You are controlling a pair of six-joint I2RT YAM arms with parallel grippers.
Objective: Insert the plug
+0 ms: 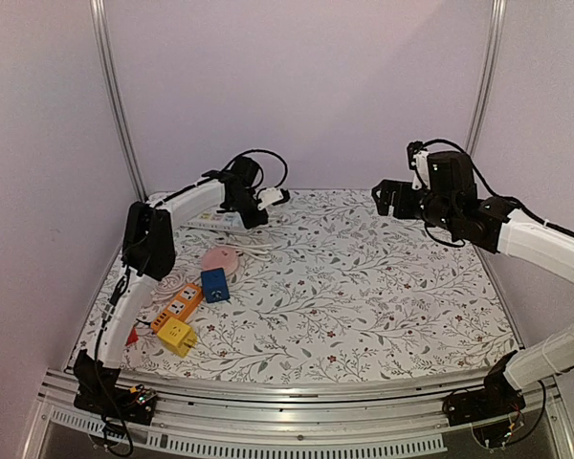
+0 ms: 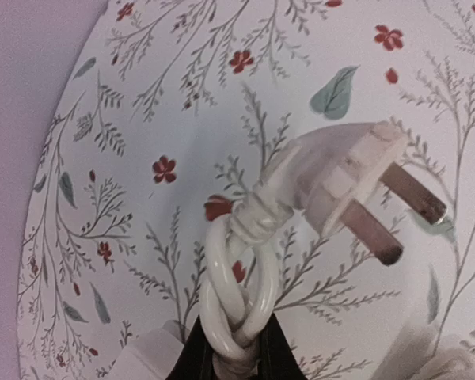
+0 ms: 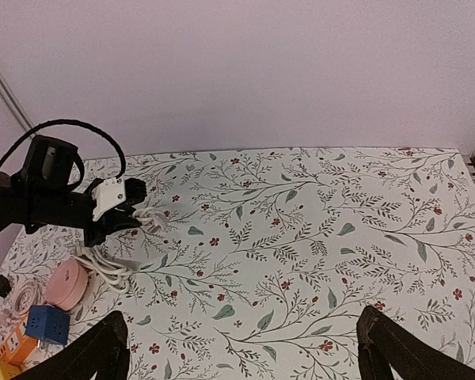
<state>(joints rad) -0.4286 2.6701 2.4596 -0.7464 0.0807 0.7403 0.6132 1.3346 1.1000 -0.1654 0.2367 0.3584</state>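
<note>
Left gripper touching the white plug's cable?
Touching. The left wrist view shows the left gripper clamped on the looped white cable just below the plug.

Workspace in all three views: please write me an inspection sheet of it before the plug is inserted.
Surface: floral tablecloth, flat.
Job's things: white plug held in the air, pins bare; white power strip lying below the left arm.
Clutter: pink round case, blue cube adapter, orange power strip, yellow adapter, grouped at the near left.
Grippers: left gripper shut on the white cable behind the plug; right gripper open, empty, above the table.
Cables: white cable looped behind the plug; black arm cable arching over the left wrist.
Surroundings: plain walls, metal frame posts; nothing else seen.
</note>
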